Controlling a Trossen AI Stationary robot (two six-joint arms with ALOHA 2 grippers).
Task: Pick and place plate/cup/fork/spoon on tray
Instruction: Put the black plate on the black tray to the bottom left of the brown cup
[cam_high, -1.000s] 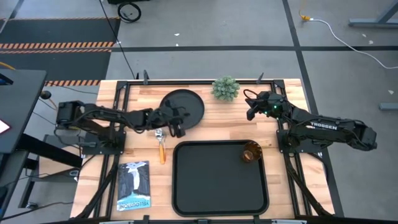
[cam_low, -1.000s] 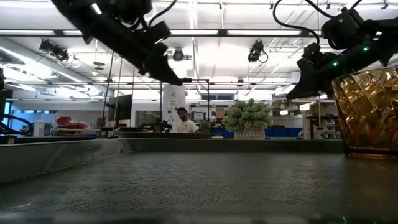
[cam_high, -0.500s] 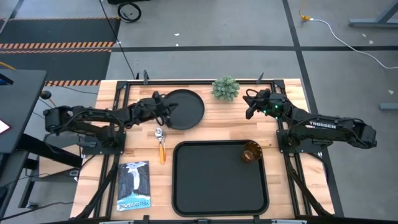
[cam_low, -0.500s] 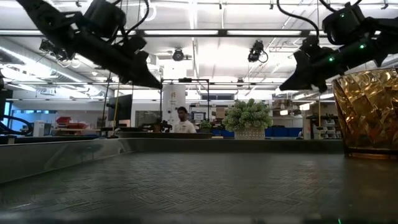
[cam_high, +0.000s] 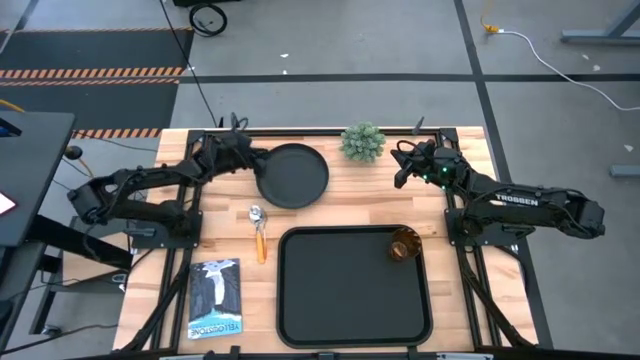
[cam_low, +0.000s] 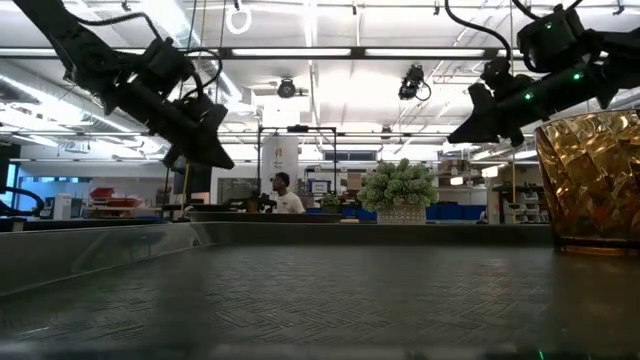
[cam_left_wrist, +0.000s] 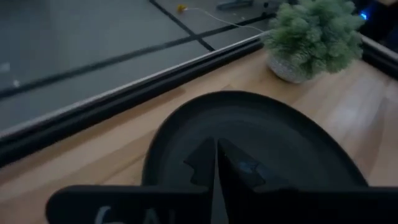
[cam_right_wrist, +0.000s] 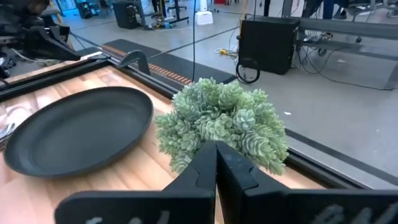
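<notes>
While the cup (cam_high: 404, 244) already stands in the tray (cam_high: 300, 300), the clenched, empty left gripper (cam_high: 246, 160) hangs beside the plate (cam_high: 293, 176) near the far edge, apparently lining up a pick; the right gripper (cam_high: 403, 170), also clenched, waits far-right.

The fork was cut off by the left edge of the right wrist view, with just its tines showing. In the low view the cup (cam_low: 592, 180) was cut off by the right edge, and the tray (cam_low: 300, 300) ran past the bottom and both sides, its rim hiding most of the desk beyond. In the left wrist view the gripper's (cam_left_wrist: 216, 163) dark fingers covered the near part of the plate (cam_left_wrist: 249, 134), and the plant (cam_left_wrist: 314, 37) was clipped at the top. In the high view the spoon (cam_high: 259, 230) was too small to show bowl detail.
</notes>
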